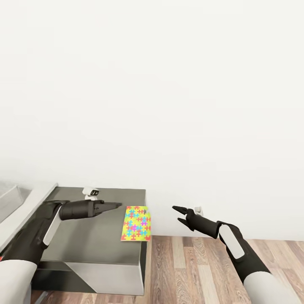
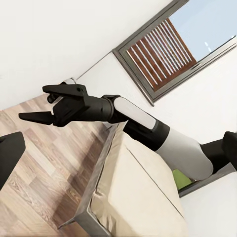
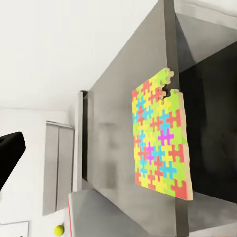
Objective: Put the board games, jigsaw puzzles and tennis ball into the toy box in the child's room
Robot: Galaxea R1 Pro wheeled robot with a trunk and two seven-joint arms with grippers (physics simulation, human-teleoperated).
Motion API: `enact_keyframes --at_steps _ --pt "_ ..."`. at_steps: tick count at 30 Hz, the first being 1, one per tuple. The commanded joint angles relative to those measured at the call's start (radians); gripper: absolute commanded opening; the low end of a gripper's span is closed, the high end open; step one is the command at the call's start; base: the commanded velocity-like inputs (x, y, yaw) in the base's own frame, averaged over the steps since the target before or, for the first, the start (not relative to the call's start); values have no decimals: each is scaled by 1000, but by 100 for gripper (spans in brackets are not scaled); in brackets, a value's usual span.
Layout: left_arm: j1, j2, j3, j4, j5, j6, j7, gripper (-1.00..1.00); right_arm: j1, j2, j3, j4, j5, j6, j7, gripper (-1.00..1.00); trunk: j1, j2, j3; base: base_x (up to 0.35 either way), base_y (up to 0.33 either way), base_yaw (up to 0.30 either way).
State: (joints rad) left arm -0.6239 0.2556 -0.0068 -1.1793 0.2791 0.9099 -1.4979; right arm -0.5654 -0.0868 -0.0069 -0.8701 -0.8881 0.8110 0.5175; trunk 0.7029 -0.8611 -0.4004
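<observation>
- Left tool (image 1: 114,206): fingers spread apart, nothing between them. It hangs over the dark-grey top of the low cabinet (image 1: 90,236), aimed toward the jigsaw puzzle (image 1: 136,223) and stopping just short of it.
- Right tool (image 1: 177,213): its two black fingers are spread apart and hold nothing. It hangs in the air beyond the cabinet's right end, above the wood-plank floor (image 1: 202,270), pointing back toward the puzzle. The left wrist view shows the same tool (image 2: 44,103) with its fingers parted.
- Jigsaw puzzle: a thin, roughly rectangular sheet of interlocking pieces in yellow, pink, blue, green and red-orange. It lies flat at the cabinet's right end, with its right edge reaching the top's edge or slightly past it. In the right wrist view the puzzle (image 3: 160,138) shows a pale tan underside edge and a notched corner with one piece partly separated.
- Small white object (image 1: 91,193) with a dark face panel is the camera mounted on the left arm's wrist.
- Counter (image 1: 25,211): pale top adjoining the cabinet's left end, carrying the toy box (image 1: 10,196), a pale grey tray cut off by the frame.
- Tennis ball (image 3: 59,229): a small yellow-green ball in the right wrist view, apparently on the pale counter.
- Bed (image 2: 133,197): beige mattress on a grey frame, below a dark-framed window (image 2: 173,44).
</observation>
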Motion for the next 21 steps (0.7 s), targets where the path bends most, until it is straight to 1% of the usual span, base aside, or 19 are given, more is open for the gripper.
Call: enact_keyframes --at_steps 1,9,17,21 --pt "-1 1 -1 0 2 11 -2 100 -1 0 -1 0 -2 5 1 100 0 -1 -1 2 119 0" --pt "0 0 -1 0 2 10 -2 100 -1 2 -1 0 -2 5 1 100 0 -1 -1 1 91 0" --pt "0 -1 -1 0 1 10 -2 100 -1 -1 -1 0 -2 5 1 100 0 -1 -1 18 -3 0" --pt "0 0 0 1 1 10 0 100 -1 2 0 0 -1 5 1 100 0 -1 -1 3 -1 0"
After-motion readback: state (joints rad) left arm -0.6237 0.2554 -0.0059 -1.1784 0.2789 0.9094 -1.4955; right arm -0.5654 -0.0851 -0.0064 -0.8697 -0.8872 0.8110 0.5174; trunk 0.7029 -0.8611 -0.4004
